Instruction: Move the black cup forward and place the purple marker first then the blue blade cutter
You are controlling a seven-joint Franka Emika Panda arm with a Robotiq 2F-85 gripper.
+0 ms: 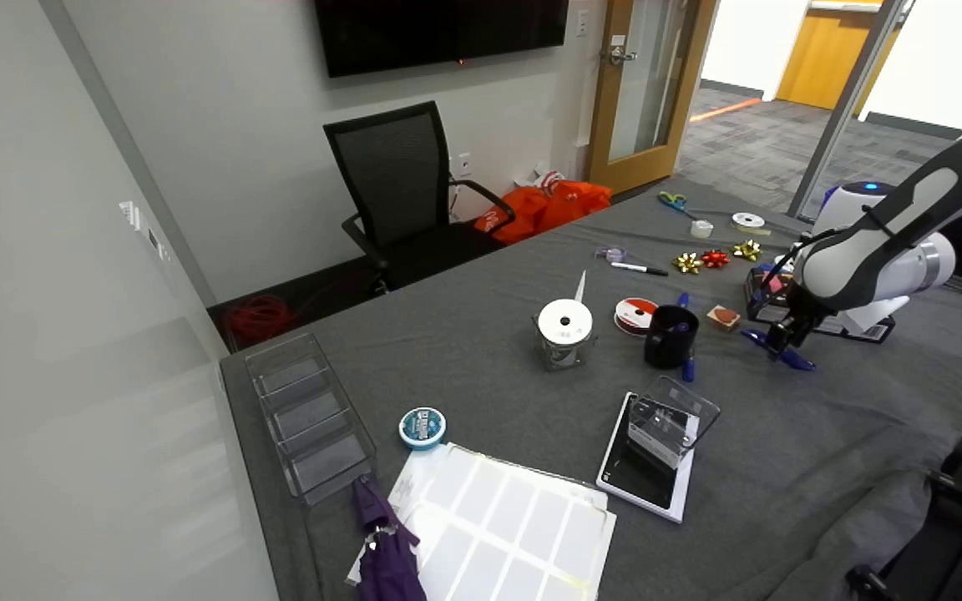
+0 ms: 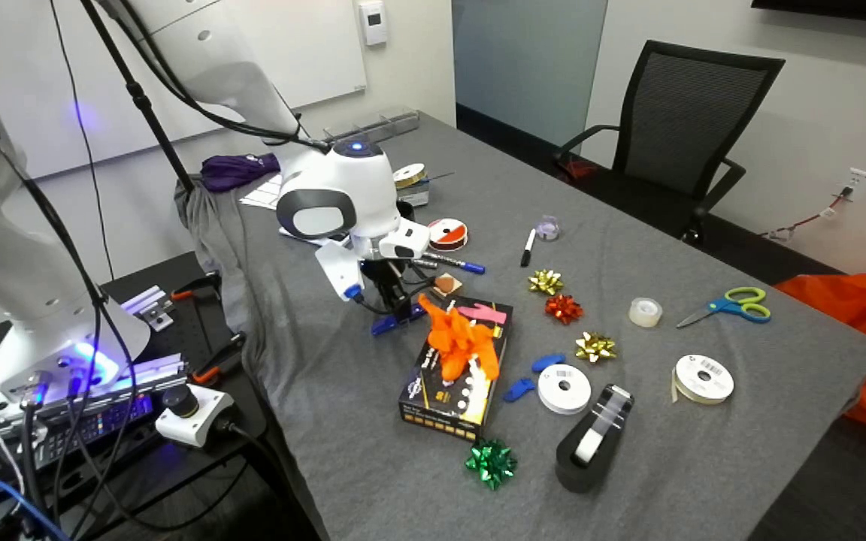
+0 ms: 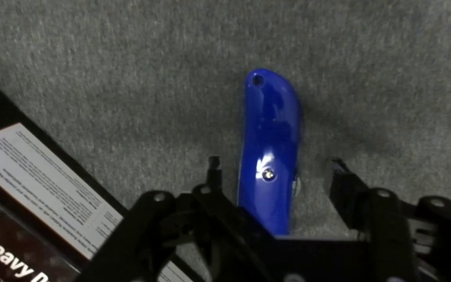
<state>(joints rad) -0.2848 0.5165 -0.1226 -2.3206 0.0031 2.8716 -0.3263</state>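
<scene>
Our fingers stand wide astride the blue blade cutter, touching neither edge; we judge its pick-up is in hand, and next we should close squarely and lift. It lies on the desk, long axis across our closing direction, holed end toward the wrist view's top, apart from the black cup.

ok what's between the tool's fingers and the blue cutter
Only gray cloth: in the wrist view, a strip shows on each side, between the blue blade cutter and the fingertips of the open tool.
</scene>
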